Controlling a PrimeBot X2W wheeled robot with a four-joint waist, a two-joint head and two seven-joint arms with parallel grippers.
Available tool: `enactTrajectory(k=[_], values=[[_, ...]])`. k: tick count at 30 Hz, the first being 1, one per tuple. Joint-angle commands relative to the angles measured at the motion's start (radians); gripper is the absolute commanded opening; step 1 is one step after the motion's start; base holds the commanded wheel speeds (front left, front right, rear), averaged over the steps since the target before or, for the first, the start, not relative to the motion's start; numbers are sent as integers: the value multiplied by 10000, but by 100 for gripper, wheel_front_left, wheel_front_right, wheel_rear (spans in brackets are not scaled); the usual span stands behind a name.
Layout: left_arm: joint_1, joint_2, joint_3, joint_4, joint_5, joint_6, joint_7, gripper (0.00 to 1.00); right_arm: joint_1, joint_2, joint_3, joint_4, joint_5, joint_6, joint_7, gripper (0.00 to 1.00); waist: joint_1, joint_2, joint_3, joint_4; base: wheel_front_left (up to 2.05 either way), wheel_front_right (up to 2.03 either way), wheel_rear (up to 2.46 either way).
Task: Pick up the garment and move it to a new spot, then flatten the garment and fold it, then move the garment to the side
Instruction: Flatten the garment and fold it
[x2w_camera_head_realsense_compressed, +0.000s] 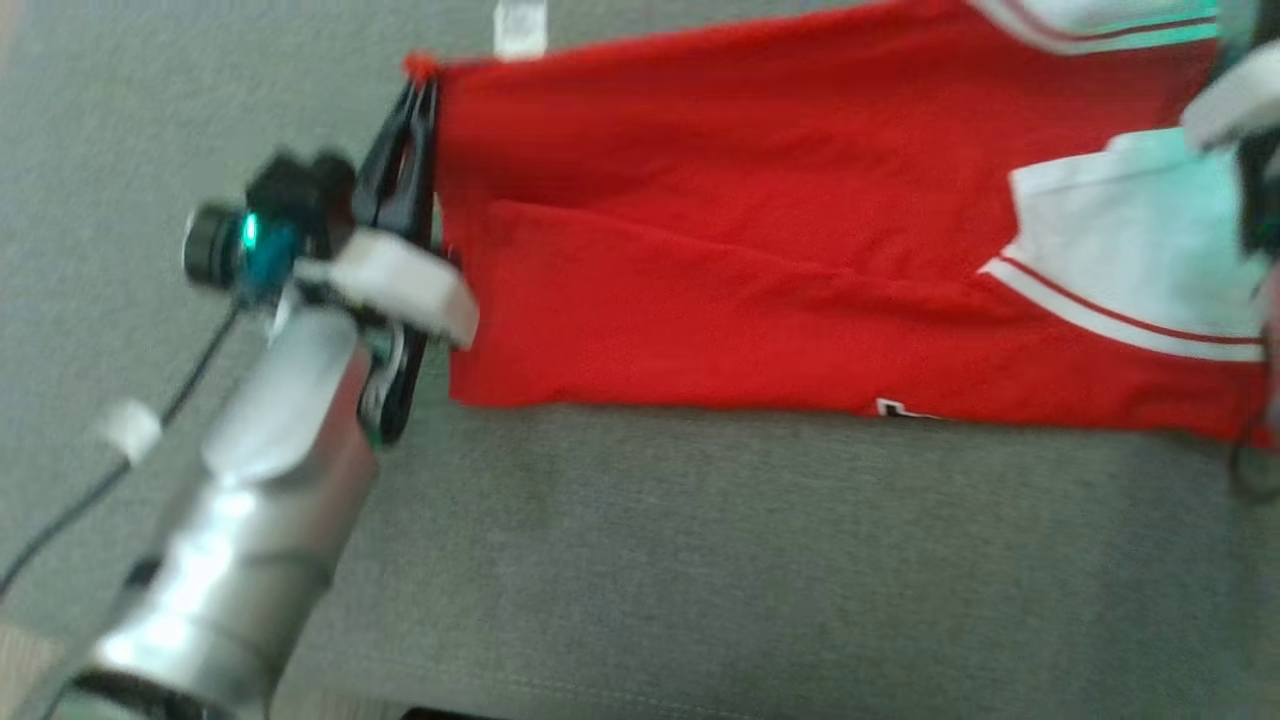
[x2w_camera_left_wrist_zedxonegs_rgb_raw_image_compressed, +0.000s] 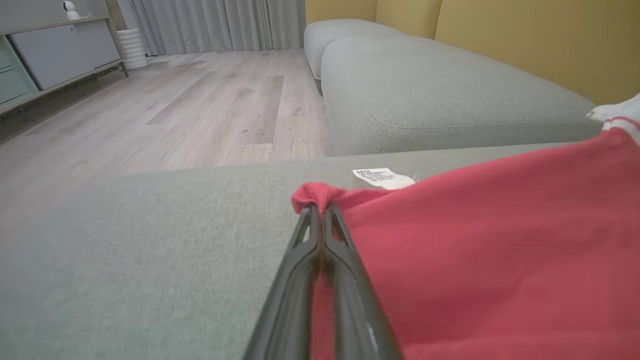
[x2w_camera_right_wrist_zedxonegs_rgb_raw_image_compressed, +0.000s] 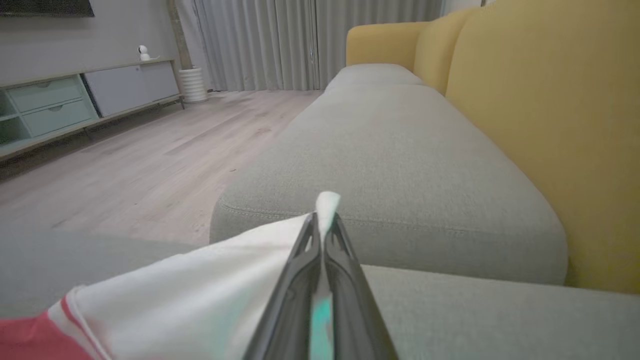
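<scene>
The garment (x2w_camera_head_realsense_compressed: 760, 250) is red with white striped trim and lies spread across the grey sofa seat (x2w_camera_head_realsense_compressed: 700, 560), one layer folded over another. My left gripper (x2w_camera_head_realsense_compressed: 420, 85) is shut on its red left corner; the left wrist view shows that corner (x2w_camera_left_wrist_zedxonegs_rgb_raw_image_compressed: 320, 192) bunched between the closed fingers (x2w_camera_left_wrist_zedxonegs_rgb_raw_image_compressed: 300, 260). At the head view's right edge the pale wrist of my right arm (x2w_camera_head_realsense_compressed: 1235, 100) is over the white part. In the right wrist view my right gripper (x2w_camera_right_wrist_zedxonegs_rgb_raw_image_compressed: 322, 220) is shut on a pinch of the white fabric (x2w_camera_right_wrist_zedxonegs_rgb_raw_image_compressed: 327, 202).
A white care label (x2w_camera_head_realsense_compressed: 520, 28) sticks out beyond the garment's far edge. Yellow backrest cushions (x2w_camera_right_wrist_zedxonegs_rgb_raw_image_compressed: 550, 110) rise behind the seat. More grey seat cushions (x2w_camera_left_wrist_zedxonegs_rgb_raw_image_compressed: 425, 95) stretch ahead, with wooden floor (x2w_camera_left_wrist_zedxonegs_rgb_raw_image_compressed: 175, 115), a low cabinet (x2w_camera_right_wrist_zedxonegs_rgb_raw_image_compressed: 75, 100) and curtains beyond.
</scene>
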Motion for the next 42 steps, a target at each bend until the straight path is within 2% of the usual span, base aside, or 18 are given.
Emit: enactTrajectory(k=[1, 5, 13, 14, 15, 16, 19, 21, 25, 33, 38, 42], values=[[481, 520, 745, -469, 406, 184, -61, 0, 920, 120, 257, -816, 569, -7, -161, 0, 1, 0, -487, -495, 0, 0, 0], [1600, 574, 1517, -1022, 1113, 385, -61, 0, 2459, 131, 222, -2233, 1449, -7, -174, 0, 1, 0, -912, -889, 0, 0, 0], [3588, 241, 2599, -1472, 1926, 302, -62, 0, 4809, 346, 111, -3061, 2116, -7, -177, 0, 1, 0, -1606, -1192, 0, 0, 0], [3797, 169, 2712, -1495, 2036, 277, -62, 15, 5026, 393, 57, -2990, 2174, -7, -178, 0, 1, 0, -1701, -1198, 0, 0, 0], [3998, 92, 2830, -1507, 2147, 280, -62, 55, 5218, 457, -9, -2848, 2255, -7, -178, 28, 1, 0, -1797, -1195, 0, 0, 0], [4207, 3, 2944, -1461, 2223, 274, -62, 100, 5362, 536, -63, -2734, 2349, -7, -178, 100, 1, 0, -1898, -1194, 0, 0, 0], [4674, -235, 3392, -1587, 2486, 365, -62, 100, 5621, 701, -211, -2804, 2410, -7, -178, 100, 1, 0, -2137, -1193, 0, 0, 0], [5229, -468, 3880, -2007, 2839, 550, -62, 100, 5961, 894, -472, -3192, 2161, -7, -178, 100, 1, 0, -2389, -1188, 0, 0, 0], [6135, -836, 4467, -2737, 3174, 638, -62, 100, 6636, 1295, -794, -3478, 1622, -7, -179, 100, 1, 0, -2835, -1153, 0, 0, 0], [7703, -1177, 4831, -3783, 3886, 342, -62, 100, 7724, 2021, -1104, -3475, 910, -7, -179, 100, 1, 0, -3590, -1070, 0, 0, 0], [8072, -1235, 4870, -4014, 4031, 154, -62, 100, 7765, 2105, -1121, -3275, 768, -7, -179, 100, 1, 0, -3669, -992, 0, 0, 0], [8068, -1251, 4712, -4089, 3973, 73, -62, 100, 7367, 1930, -1079, -2907, 579, -7, -179, 100, 1, 0, -3457, -892, 0, 0, 0]])
